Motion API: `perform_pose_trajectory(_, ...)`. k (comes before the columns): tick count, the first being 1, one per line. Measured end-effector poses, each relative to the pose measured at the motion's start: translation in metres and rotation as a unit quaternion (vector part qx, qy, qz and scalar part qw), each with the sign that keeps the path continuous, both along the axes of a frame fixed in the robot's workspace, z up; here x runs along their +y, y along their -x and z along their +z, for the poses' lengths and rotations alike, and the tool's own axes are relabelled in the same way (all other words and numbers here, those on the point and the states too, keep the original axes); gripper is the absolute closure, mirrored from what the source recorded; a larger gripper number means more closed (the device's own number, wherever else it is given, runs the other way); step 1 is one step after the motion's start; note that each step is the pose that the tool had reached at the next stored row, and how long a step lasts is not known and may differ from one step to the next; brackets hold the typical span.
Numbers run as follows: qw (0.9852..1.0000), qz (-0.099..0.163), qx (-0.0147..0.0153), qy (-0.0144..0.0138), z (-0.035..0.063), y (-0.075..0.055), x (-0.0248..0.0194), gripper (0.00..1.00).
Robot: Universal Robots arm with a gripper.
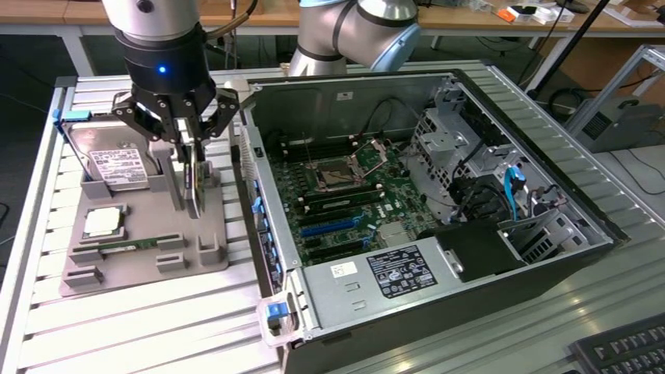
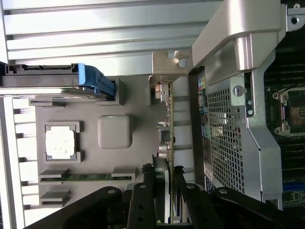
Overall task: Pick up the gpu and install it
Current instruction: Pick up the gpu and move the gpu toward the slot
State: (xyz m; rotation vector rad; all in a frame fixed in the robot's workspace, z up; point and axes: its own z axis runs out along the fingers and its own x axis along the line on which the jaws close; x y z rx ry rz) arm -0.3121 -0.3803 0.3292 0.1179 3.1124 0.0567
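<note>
The gpu (image 1: pixel 195 195) is a thin dark card standing on edge over the grey parts tray (image 1: pixel 135 273), to the exterior view's left of the open computer case (image 1: pixel 437 86). My gripper (image 1: pixel 187 160) comes down on it from above, its fingers shut against both faces of the card. In the wrist view the gpu (image 2: pixel 167 124) shows edge-on with its silvery bracket end, and the gripper (image 2: pixel 163 179) holds it between black fingers (image 2: pixel 142 195). I cannot tell whether the card's lower edge still rests in the tray.
On the tray lie a silver hard drive (image 1: pixel 114 164), a square processor (image 1: pixel 104 222) and a green memory stick (image 1: pixel 124 248). The case holds a motherboard with blue slots (image 1: pixel 332 227) and a power supply (image 1: pixel 400 273). A keyboard (image 1: pixel 624 351) sits at the exterior view's lower right.
</note>
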Motion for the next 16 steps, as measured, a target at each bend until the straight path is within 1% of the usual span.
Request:
perform_pose_trajectory(7, 1.0000, 0.000, 0.0000, 0.0000, 0.0074, 0.000, 0.0000, 0.73)
perform_pose_trajectory(12, 1.0000, 0.000, 0.0001, 0.0001, 0.0152, 0.000, 0.0000, 0.73)
perform_pose_trajectory(16, 1.0000, 0.000, 0.0000, 0.0000, 0.0167, 0.000, 0.0000, 0.73)
